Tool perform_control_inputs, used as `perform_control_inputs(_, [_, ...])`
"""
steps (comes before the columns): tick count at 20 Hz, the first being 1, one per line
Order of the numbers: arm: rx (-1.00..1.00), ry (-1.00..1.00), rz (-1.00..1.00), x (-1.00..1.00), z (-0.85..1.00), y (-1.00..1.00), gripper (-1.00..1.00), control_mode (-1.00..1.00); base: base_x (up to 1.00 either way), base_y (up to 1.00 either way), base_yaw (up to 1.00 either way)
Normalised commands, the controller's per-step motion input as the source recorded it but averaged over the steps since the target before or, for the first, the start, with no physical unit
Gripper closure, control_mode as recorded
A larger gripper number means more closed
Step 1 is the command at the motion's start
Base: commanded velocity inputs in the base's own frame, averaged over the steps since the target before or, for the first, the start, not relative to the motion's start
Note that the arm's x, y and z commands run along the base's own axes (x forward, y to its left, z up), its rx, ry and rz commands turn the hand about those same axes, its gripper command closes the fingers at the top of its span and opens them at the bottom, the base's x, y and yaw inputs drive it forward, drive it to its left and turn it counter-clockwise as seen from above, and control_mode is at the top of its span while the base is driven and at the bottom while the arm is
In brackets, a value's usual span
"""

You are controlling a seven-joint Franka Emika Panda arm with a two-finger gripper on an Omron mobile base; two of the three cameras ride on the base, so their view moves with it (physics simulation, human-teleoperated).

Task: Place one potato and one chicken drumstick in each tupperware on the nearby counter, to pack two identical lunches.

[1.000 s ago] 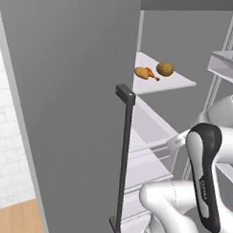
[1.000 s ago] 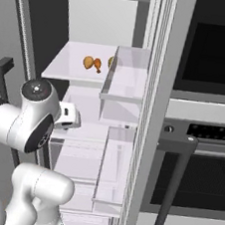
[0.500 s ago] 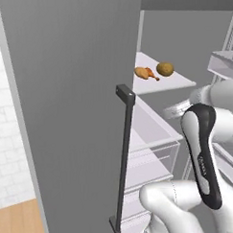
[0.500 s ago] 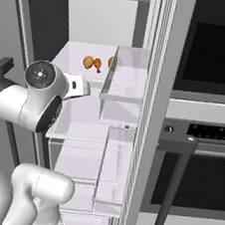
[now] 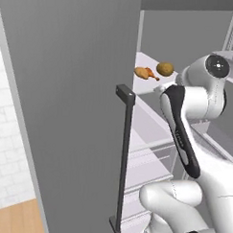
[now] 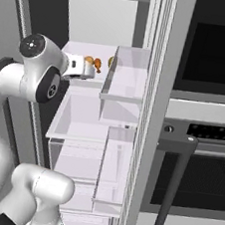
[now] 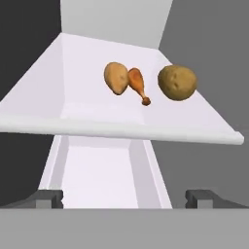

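On a white fridge shelf lie an orange-brown chicken drumstick and, to its right, a tan potato. In the base views the same drumstick and potato sit on the upper shelf. My gripper is open and empty. It hangs just in front of the shelf's front edge at shelf height, pointing at the food. The tupperware and the counter are out of view.
The open fridge door with a dark bar handle stands close on the left. Clear door bins hang to the right of the shelf, with drawers below. An oven is further right.
The arm has risen and reached forward, bringing the hand from the lower drawers up to the level of the upper shelf. The jaws stay open. The food has not moved.
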Motion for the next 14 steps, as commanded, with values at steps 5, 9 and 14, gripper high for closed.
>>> perform_control_inputs(5, [0.14, 0.0, -0.11, 0.47, -0.01, -0.32, -1.0, -1.0, 0.0, 0.0, 0.0])
perform_control_inputs(9, [0.18, 0.0, -0.08, 0.19, -0.1, -0.16, -1.0, -1.0, 0.0, 0.0, 0.0])
perform_control_inputs(14, [0.05, 0.0, -0.07, 0.25, -0.1, 0.01, -1.0, -1.0, 0.0, 0.0, 0.0])
